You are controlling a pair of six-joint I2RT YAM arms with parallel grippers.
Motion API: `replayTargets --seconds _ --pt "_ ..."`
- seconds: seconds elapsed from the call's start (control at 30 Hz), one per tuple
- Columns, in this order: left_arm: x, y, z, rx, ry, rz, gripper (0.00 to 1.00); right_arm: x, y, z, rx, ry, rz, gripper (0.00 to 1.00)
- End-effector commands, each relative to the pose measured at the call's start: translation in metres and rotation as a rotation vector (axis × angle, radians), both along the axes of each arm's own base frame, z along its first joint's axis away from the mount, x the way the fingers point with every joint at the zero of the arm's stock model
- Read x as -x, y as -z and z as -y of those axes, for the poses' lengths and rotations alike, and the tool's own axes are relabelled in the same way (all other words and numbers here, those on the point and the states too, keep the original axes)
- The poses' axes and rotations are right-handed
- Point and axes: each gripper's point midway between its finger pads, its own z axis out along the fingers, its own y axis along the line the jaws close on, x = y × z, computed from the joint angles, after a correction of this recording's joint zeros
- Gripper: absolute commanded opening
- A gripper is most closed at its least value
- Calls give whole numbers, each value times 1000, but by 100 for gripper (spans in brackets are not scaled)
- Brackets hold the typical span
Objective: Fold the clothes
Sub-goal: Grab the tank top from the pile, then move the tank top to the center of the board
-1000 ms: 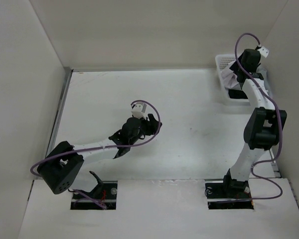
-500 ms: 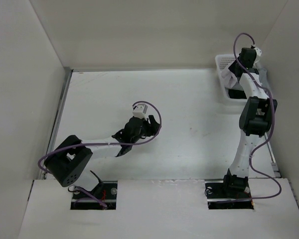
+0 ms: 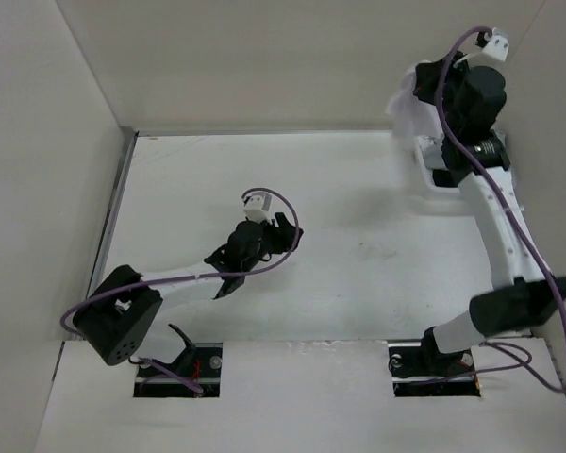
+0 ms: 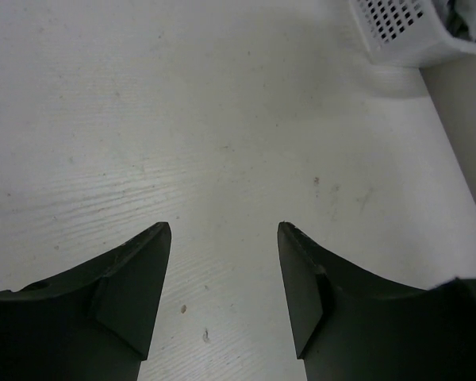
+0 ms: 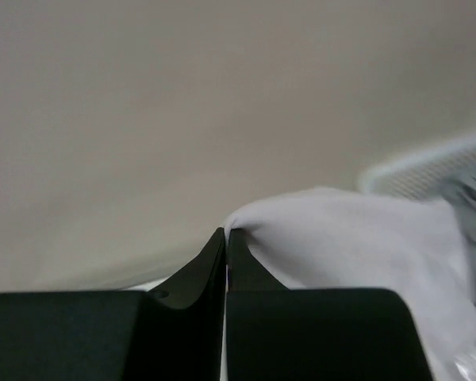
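Note:
The clothes (image 3: pixel 403 106), a plain white thin garment, hang from my right gripper (image 3: pixel 420 83) high above the back right corner. In the right wrist view the jaws (image 5: pixel 226 232) are pressed together on a pinched edge of the white fabric (image 5: pixel 357 238), which drapes down to the right. My left gripper (image 3: pixel 285 234) hovers low over the middle of the table. Its fingers (image 4: pixel 139 270) stand wide apart with only bare table (image 4: pixel 222 143) between them.
A white slotted plastic basket (image 3: pixel 424 165) stands in the back right corner under the right gripper, with grey garments (image 4: pixel 460 16) inside it. Walls close in the table on the left, back and right. The right arm's purple cable (image 3: pixel 538 264) loops out to the right.
My right gripper has shut on the white garment in the basket and lifted it up and to the left. The left arm has shifted only slightly and stays open.

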Motion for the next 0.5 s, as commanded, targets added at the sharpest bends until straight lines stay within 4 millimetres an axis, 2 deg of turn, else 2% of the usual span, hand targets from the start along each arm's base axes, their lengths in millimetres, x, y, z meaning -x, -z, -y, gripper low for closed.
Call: replayTargets --seconds 0.0,0.03,0.07,0.1,0.13,0.17,0.2,0.23,0.3,0.33,0.4,0.47 --pt "-4 -53 -12 139 -56 94 54 82 -112 -51 55 -147 285 1" --pt "-4 -59 -18 153 -73 100 54 92 -110 -61 50 -177 281 1" --pt "-3 -65 -28 171 -99 104 54 104 -98 -76 41 -221 262 2" --pt "-3 -72 -38 186 -130 110 54 114 -78 -92 27 -268 226 4" --pt "-1 -79 -54 203 -172 117 55 126 -41 -112 8 -327 165 5" --pt "0 -83 -65 212 -204 119 55 132 -15 -125 -9 -360 124 8" --pt "2 -85 -80 225 -247 121 56 141 24 -141 -23 -404 71 12" --pt "5 -88 -97 237 -293 125 56 149 62 -152 -35 -428 23 20" --pt "11 -87 -132 244 -392 129 56 158 130 -159 -71 -423 -69 46" --pt "14 -83 -150 236 -444 125 56 159 156 -157 -94 -409 -114 53" --pt "17 -74 -177 212 -521 109 57 165 192 -147 -126 -392 -193 63" --pt "18 -63 -186 178 -530 73 57 175 211 -141 -131 -394 -230 69"
